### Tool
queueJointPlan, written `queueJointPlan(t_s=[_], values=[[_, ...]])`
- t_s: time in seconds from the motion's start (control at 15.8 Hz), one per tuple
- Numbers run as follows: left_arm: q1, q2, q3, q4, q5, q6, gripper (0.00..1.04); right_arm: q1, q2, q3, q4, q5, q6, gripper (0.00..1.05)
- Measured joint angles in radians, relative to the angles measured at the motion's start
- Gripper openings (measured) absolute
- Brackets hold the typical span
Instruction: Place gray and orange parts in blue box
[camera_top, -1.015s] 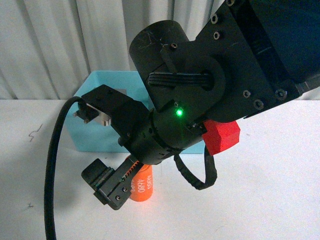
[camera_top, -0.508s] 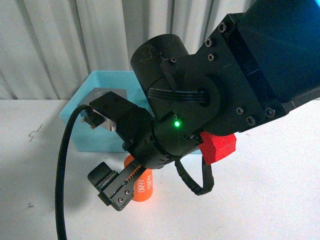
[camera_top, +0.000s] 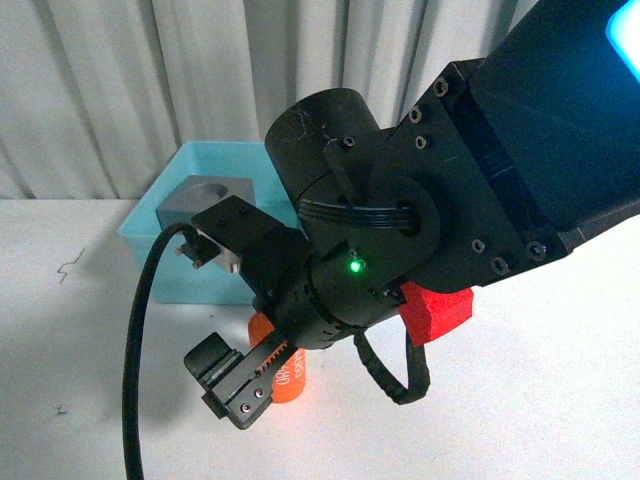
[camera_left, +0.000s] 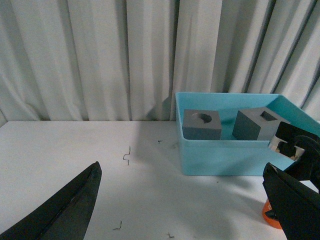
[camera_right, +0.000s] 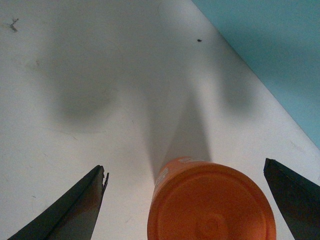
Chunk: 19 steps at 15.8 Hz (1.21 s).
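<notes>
**A:** The right fingers (camera_right: 70, 210) have sunk lower in the last second. They now stand spread on either side of the orange cylinder (camera_right: 212, 200), with a gap showing on both sides.

**B:** So no grip yet?

**A:** None. I judge the squeeze comes next, then a lift over to the blue box (camera_left: 225, 157). The left fingers (camera_left: 65, 210) are spread too, with nothing between them, hanging above the desk (camera_left: 75, 150).

**B:** Where does the cylinder sit?

**A:** It stands upright on the desk, just in front of the box and outside it. It is smooth plastic with a flat round top, and the front view shows white digits on its side.

**B:** And further back?

**A:** The arm's drop has uncovered part of the box in the front view. Both gray pieces already lie inside: the cube with the round hollow (camera_left: 201, 125) and the cube with the square hollow (camera_left: 257, 125), which looks tilted. They are matte and sharp-edged. The box has thin, slightly glossy walls and a rim. Behind it hangs a pale pleated curtain (camera_left: 100, 60). Only the cylinder is left to place.
</notes>
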Motion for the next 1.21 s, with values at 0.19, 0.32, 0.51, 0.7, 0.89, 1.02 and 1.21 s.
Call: queueJointPlan(t_s=[0.19, 0.32, 0.51, 0.7, 0.89, 1.02, 1.21], values=[[0.000, 0.000, 0.000, 0.000, 0.000, 0.000, 0.98, -0.006, 0.000, -0.002, -0.011, 0.002, 0.006, 0.82], [0.000, 0.000, 0.000, 0.000, 0.000, 0.000, 0.98, -0.007, 0.000, -0.005, -0.007, 0.002, 0.010, 0.63], [0.000, 0.000, 0.000, 0.000, 0.000, 0.000, 0.98, -0.013, -0.012, -0.026, 0.007, 0.007, 0.015, 0.48], [0.000, 0.000, 0.000, 0.000, 0.000, 0.000, 0.98, -0.012, -0.113, -0.096, 0.069, -0.017, 0.053, 0.48], [0.000, 0.000, 0.000, 0.000, 0.000, 0.000, 0.98, -0.038, -0.339, -0.042, 0.158, 0.002, 0.146, 0.48], [0.000, 0.000, 0.000, 0.000, 0.000, 0.000, 0.98, -0.106, -0.343, 0.112, 0.184, 0.064, 0.176, 0.48], [0.000, 0.000, 0.000, 0.000, 0.000, 0.000, 0.98, -0.170, -0.138, 0.322, 0.115, 0.127, 0.240, 0.48]])
